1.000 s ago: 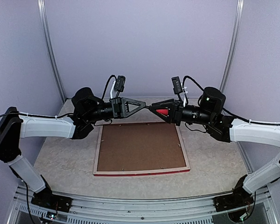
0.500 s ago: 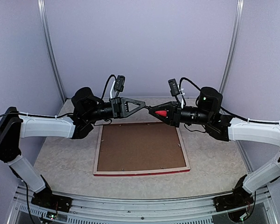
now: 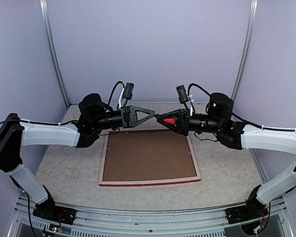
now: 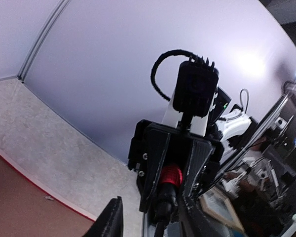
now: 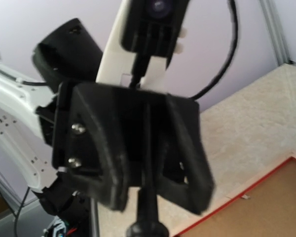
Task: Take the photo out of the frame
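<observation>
Nearest us, the frame [image 3: 149, 183] lies flat on the speckled table [image 3: 64, 173], face down. Its red rim shows as a thin line along the near edge, with pale wood down both sides. Filling it is the brown backing board [image 3: 148, 155], seated inside the wood from corner to corner.

Up over the frame's far edge, here are both arms, reaching in from either side and meeting nose to nose in the air, clear of the board. On the frame's right side, the right gripper [image 3: 160, 117] is clamped on the screwdriver [image 3: 170, 120]. The red handle is pinched between its fingers, plain in the left wrist view, with the dark shaft poking out toward the other arm. On the frame's left side, the left gripper [image 3: 151, 114] points straight back at it, tip almost touching tip.

From the right wrist camera the shaft runs up into the slot between the left fingers [image 5: 103, 153]. That view is blurred, but those fingers aren't pinching the shaft, just standing open around it.

Beyond the frame's far edge comes a strip of table, then the lilac back wall [image 3: 148, 49].
</observation>
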`<action>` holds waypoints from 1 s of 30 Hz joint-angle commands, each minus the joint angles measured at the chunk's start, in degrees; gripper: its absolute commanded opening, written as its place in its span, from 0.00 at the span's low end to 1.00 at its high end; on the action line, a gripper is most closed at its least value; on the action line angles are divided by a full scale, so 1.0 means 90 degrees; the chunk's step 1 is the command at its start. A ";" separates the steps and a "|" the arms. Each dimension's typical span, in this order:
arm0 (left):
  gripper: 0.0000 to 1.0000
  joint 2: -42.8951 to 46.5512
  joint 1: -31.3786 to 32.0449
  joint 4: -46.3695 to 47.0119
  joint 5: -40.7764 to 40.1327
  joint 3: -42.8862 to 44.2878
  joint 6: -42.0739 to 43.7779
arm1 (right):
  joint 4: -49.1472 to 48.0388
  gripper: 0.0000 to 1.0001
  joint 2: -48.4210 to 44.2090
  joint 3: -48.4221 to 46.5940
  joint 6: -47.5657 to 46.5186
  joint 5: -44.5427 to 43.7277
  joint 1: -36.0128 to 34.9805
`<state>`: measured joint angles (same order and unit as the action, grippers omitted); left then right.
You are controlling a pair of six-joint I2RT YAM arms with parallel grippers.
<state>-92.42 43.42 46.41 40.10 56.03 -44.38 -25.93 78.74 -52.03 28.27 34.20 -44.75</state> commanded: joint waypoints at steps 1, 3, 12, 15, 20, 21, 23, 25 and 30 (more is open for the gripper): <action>0.50 0.0339 -0.0014 -0.0979 -0.0632 -0.0185 0.0788 | 0.0518 0.00 -0.0240 -0.0204 -0.0395 -0.0564 -0.0064; 0.57 0.0576 -0.0077 -0.1647 -0.1113 -0.0370 0.1119 | 0.0878 0.00 -0.0377 -0.0209 -0.0590 -0.0949 -0.0067; 0.65 0.1780 -0.0710 -0.4539 -0.4950 -0.1389 0.1842 | 0.2360 0.00 -0.0666 -0.0183 -0.1192 -0.2350 -0.0068; 0.62 0.1882 -0.1281 -0.4826 -0.5051 -0.1823 0.1718 | 0.2638 0.00 -0.0393 -0.0321 -0.1225 -0.2390 -0.0075; 0.58 0.1657 -0.1716 -0.4956 -0.5060 -0.2144 0.1679 | 0.2952 0.00 0.0218 -0.0700 -0.1269 -0.2486 -0.0272; 0.58 0.1546 -0.1743 -0.5012 -0.5081 -0.2099 0.1688 | 0.3056 0.00 0.0355 -0.0811 -0.1296 -0.2526 -0.0327; 0.56 0.1154 -0.1758 -0.5104 -0.5175 -0.1975 0.1659 | 0.3305 0.00 0.0682 -0.1097 -0.1385 -0.2662 -0.0463; 0.54 0.0840 -0.1760 -0.5020 -0.5153 -0.1949 0.1601 | 0.3557 0.00 0.1019 -0.1377 -0.1432 -0.2835 -0.0585; 0.45 0.0410 -0.1774 -0.4747 -0.4974 -0.1967 0.1485 | 0.3893 0.00 0.1783 -0.1984 -0.1380 -0.2921 -0.0808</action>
<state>-86.76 27.83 2.48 -4.82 37.08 -30.41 5.41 91.20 -65.65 16.36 9.80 -50.43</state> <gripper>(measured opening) 0.472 0.198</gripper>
